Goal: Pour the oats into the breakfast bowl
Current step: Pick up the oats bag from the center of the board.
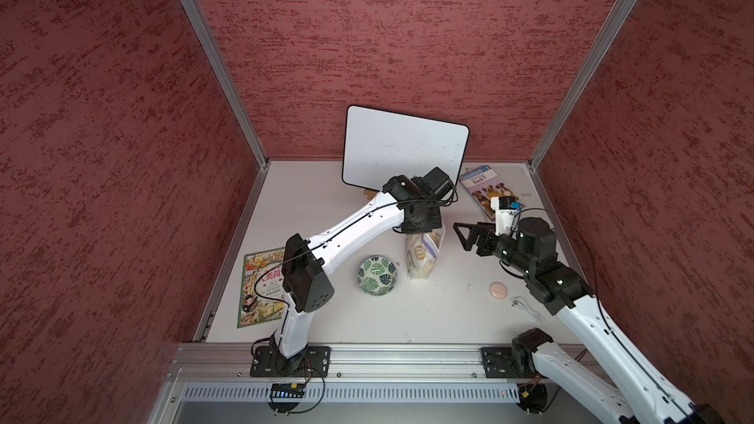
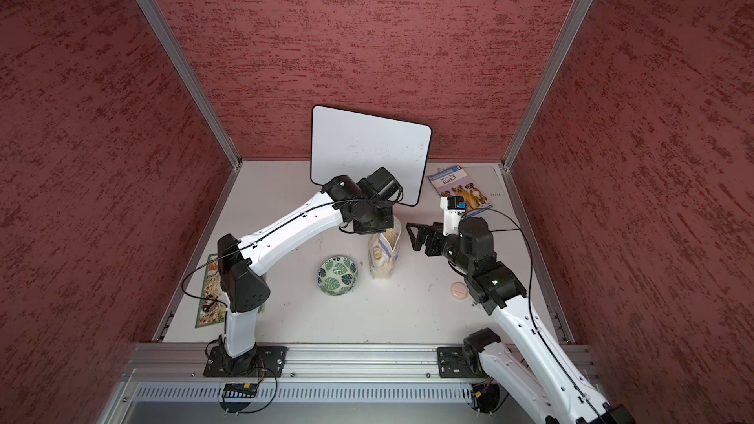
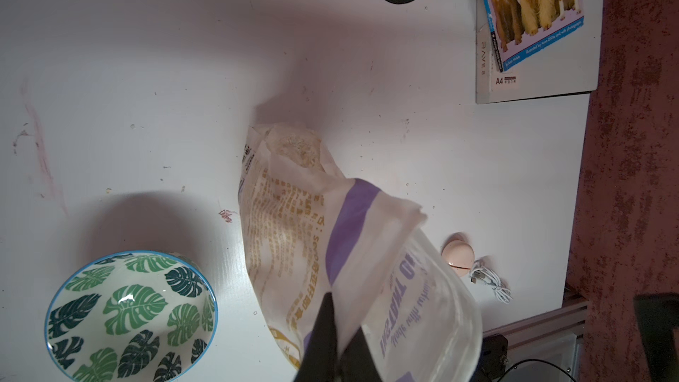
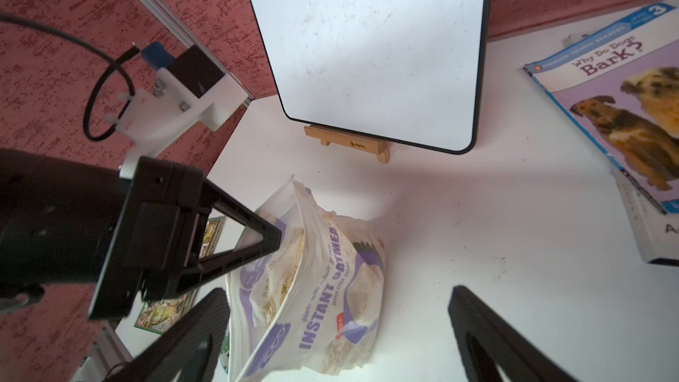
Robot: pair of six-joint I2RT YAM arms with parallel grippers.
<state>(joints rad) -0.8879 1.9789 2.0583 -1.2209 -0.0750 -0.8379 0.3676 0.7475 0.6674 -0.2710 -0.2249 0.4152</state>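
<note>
— The bowl?
— One breakfast bowl (image 1: 377,275), on the counter (image 1: 408,320), just beside the standing oats pouch (image 1: 422,259).
— The left hand (image 3: 338,325)?
— Clamped on the pouch's top edge.
— The right hand (image 1: 465,236)?
— Spread wide, near the pouch, holding nothing.

Whiteboard (image 1: 404,148) on a wooden stand (image 4: 347,145), dog book (image 1: 485,193), picture magazine (image 1: 261,287), pink disc (image 1: 497,290), white cable (image 1: 526,308).
</note>
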